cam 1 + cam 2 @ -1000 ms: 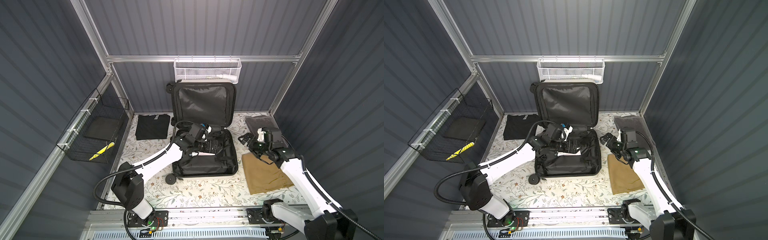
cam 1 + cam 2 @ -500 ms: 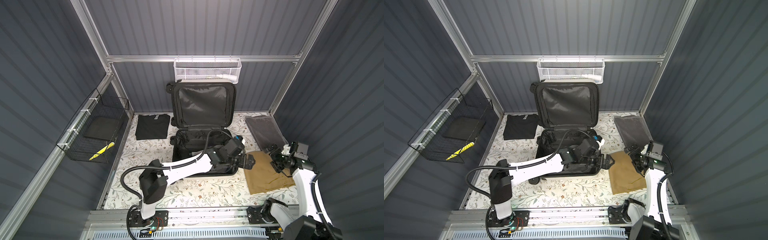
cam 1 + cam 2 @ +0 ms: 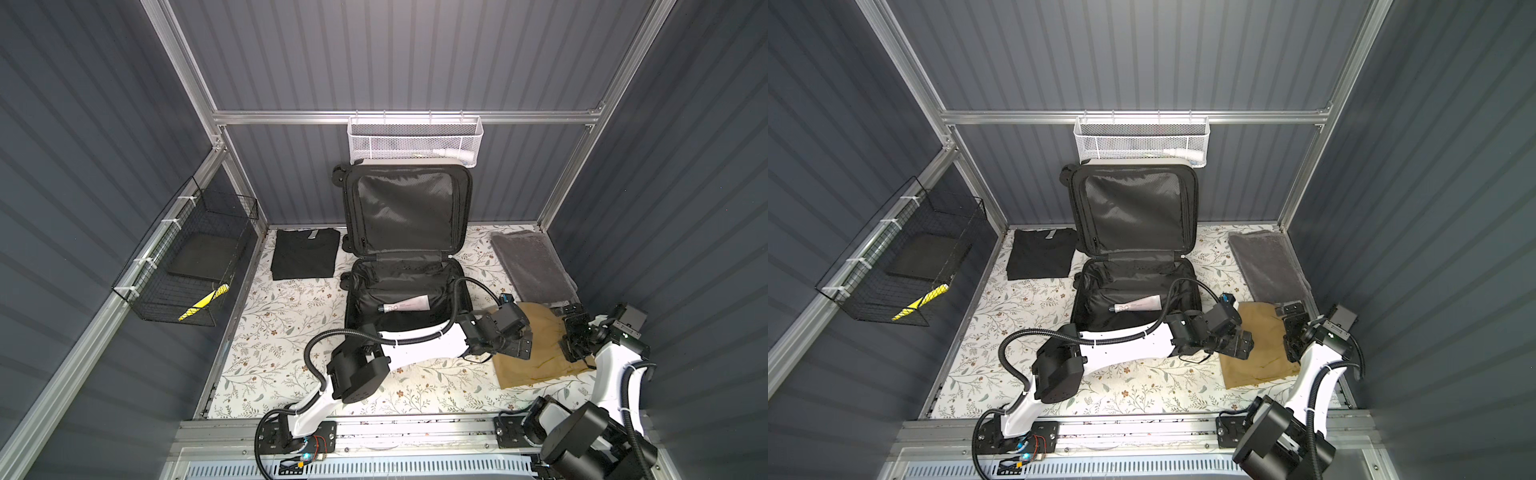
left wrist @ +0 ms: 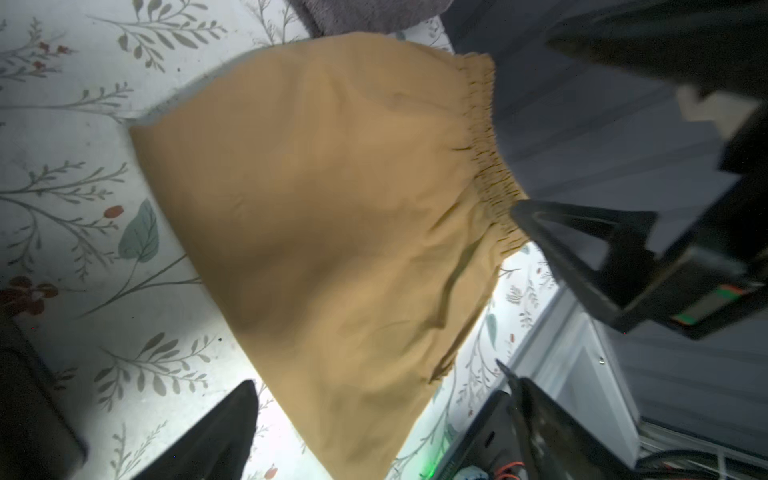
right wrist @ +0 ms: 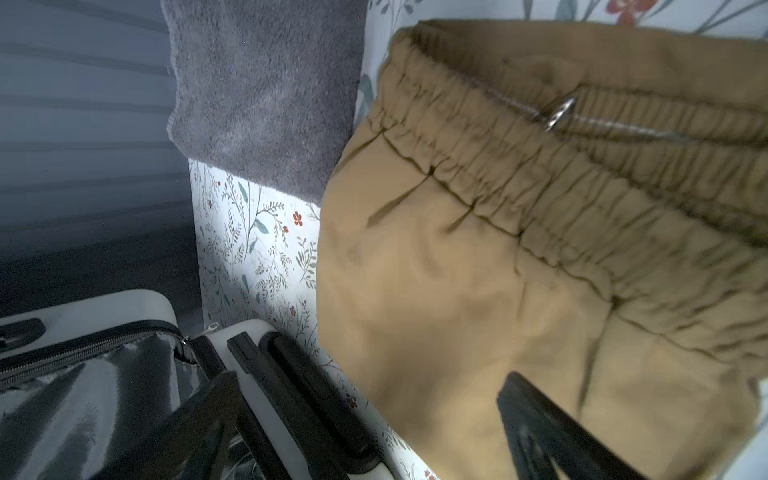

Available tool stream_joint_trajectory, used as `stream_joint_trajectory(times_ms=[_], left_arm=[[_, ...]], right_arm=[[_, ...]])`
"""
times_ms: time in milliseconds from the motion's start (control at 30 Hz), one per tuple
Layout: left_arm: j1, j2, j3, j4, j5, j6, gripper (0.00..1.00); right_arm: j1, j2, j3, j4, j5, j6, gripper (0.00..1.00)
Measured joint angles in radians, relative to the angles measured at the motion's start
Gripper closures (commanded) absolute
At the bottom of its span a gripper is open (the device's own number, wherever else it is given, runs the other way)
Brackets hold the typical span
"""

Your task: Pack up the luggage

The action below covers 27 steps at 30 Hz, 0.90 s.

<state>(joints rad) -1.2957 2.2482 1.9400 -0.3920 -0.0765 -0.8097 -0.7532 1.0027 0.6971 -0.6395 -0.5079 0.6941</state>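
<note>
Left fingers [image 4: 216, 432] swung off luggage [image 3: 399, 278] onto tan trousers [image 3: 540, 357]; left, right fingers [image 5: 536, 424] spread, luggage alongside.

We cannot read the print on the tube [image 3: 402, 307] inside the luggage [image 3: 399, 278]. The left arm [image 3: 419, 351] hides the luggage's near rim; beside the luggage, the left gripper [image 3: 517, 347] covers part of the tan trousers [image 3: 536, 368].

I see a floral tabletop [image 3: 282, 332]: a folded black shirt [image 3: 305, 253] at back left, a grey towel [image 3: 532, 266] at back right, tan shorts [image 3: 544, 353] just beside the towel's near end. A mesh basket [image 3: 415, 141] hangs on the back wall. A wire basket [image 3: 166, 299] on the left wall holds a black pad [image 3: 199, 257].
</note>
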Motion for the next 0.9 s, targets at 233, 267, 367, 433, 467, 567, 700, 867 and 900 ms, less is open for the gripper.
stream_joint_trajectory(times_ms=[233,267,367,433,467,567,700,867,900], left_arm=[[-0.008,0.121,0.137,-0.069,-0.074,0.020,0.05],[-0.008,0.134,0.150,-0.080,-0.086,0.026,0.05],[-0.008,0.165,0.174,-0.105,-0.117,0.042,0.05],[-0.008,0.176,0.175,-0.115,-0.133,0.046,0.05],[-0.008,0.181,0.175,-0.119,-0.141,0.047,0.05],[-0.008,0.190,0.175,-0.129,-0.160,0.047,0.05],[-0.013,0.190,0.174,-0.129,-0.175,0.047,0.05],[-0.018,0.191,0.174,-0.130,-0.190,0.037,0.05],[-0.019,0.192,0.174,-0.130,-0.194,0.032,0.05]], right_arm=[[-0.041,0.026,-0.006,0.015,-0.013,0.001,0.01],[-0.042,0.029,-0.008,0.016,-0.014,0.001,0.01],[-0.048,0.041,-0.011,0.024,-0.017,0.002,0.01],[-0.053,0.049,-0.014,0.027,-0.017,0.003,0.01],[-0.055,0.053,-0.017,0.030,-0.017,0.004,0.01],[-0.062,0.068,-0.019,0.034,-0.017,0.006,0.01],[-0.074,0.084,-0.031,0.048,-0.017,0.017,0.01],[-0.093,0.105,-0.066,0.053,-0.016,0.041,0.01],[-0.097,0.108,-0.074,0.055,-0.016,0.047,0.01]])
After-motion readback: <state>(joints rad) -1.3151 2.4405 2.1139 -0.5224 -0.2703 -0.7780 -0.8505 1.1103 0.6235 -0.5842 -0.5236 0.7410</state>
